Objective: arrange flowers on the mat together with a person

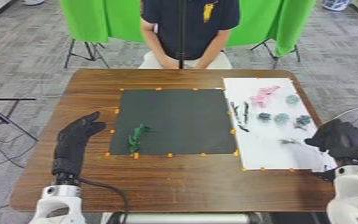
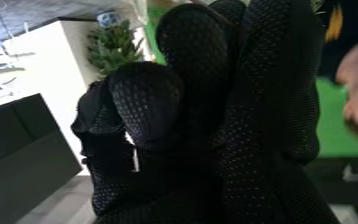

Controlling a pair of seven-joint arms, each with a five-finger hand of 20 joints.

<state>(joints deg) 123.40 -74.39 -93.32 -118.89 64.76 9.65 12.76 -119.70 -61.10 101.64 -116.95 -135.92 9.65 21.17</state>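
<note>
Greenery (image 1: 135,142) lies on the dark mat (image 1: 175,120), near its left edge. Pink flowers (image 1: 260,100) rest on the white mat (image 1: 269,155) beside it. The left robot hand (image 1: 71,140) has relaxed, parted fingers; the right robot hand (image 1: 342,137), over the white mat, has its fingers curled in a pinch.

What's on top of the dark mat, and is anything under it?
A green sprig lies on the dark mat, towards its near left corner. The mat covers the table beneath it, so whether anything is under there cannot be seen.
</note>
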